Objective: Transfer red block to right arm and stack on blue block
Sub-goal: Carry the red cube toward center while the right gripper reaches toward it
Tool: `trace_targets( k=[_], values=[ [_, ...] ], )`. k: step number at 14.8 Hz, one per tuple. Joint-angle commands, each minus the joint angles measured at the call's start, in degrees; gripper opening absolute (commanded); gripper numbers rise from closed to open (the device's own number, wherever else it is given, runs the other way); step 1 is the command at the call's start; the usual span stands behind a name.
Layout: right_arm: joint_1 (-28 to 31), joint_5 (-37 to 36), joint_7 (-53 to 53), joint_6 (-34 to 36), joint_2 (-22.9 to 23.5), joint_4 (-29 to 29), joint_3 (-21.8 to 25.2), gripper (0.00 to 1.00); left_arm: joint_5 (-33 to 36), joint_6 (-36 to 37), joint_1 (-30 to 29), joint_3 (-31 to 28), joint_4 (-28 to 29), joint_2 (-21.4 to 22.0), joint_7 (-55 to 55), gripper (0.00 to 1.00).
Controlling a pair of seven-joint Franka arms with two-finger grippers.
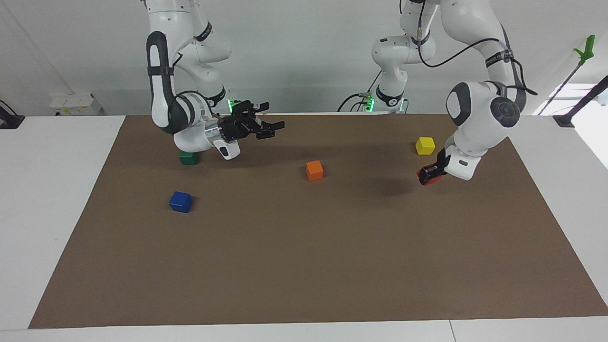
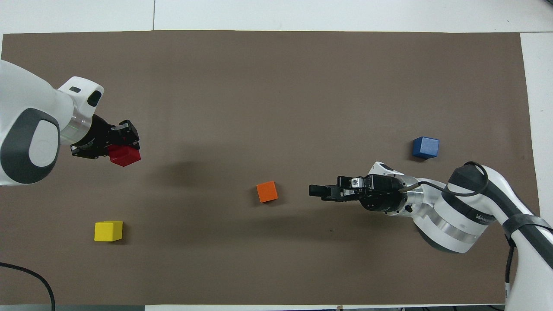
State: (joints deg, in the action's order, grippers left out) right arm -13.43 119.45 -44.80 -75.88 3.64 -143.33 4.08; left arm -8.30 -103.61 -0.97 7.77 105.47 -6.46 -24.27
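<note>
My left gripper (image 1: 433, 171) is shut on the red block (image 1: 426, 178) and holds it tilted above the brown mat, over the left arm's end of the table. It shows in the overhead view too, gripper (image 2: 128, 146) on block (image 2: 124, 156). The blue block (image 1: 181, 201) (image 2: 425, 147) sits on the mat toward the right arm's end. My right gripper (image 1: 273, 130) (image 2: 317, 191) is open and empty, held level in the air, pointing toward the middle of the table, over the mat beside the orange cube.
An orange cube (image 1: 314, 170) (image 2: 267, 191) sits mid-mat. A yellow cube (image 1: 425, 145) (image 2: 108, 230) lies nearer to the robots than the red block. A dark green cube (image 1: 189, 157) sits under the right arm's wrist, hidden in the overhead view.
</note>
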Motion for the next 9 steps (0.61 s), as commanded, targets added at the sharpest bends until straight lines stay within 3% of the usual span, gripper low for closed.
trace_targets(
  k=[1, 4, 6, 9],
  values=[
    [-3.08, 6.13, 3.93, 0.30, -0.74, -1.17, 0.05, 1.00, -3.39, 8.58, 1.23, 2.76, -2.47, 5.20, -11.81, 0.00],
    [-5.02, 8.43, 4.02, -1.11, -0.47, -0.64, -0.04, 1.00, -7.23, 13.87, 4.47, 4.63, -2.37, 11.01, -28.05, 0.00],
    [-5.55, 8.79, 3.93, -2.07, -0.39, -0.46, -0.04, 1.00, -14.26, 13.96, 5.62, 4.89, -2.73, 13.30, -43.33, 0.00],
    [-5.82, 9.22, 3.85, -2.43, -0.21, -0.46, -0.22, 1.00, -19.29, 12.91, 5.63, 8.13, -2.73, 16.04, -59.01, 0.00]
  ],
)
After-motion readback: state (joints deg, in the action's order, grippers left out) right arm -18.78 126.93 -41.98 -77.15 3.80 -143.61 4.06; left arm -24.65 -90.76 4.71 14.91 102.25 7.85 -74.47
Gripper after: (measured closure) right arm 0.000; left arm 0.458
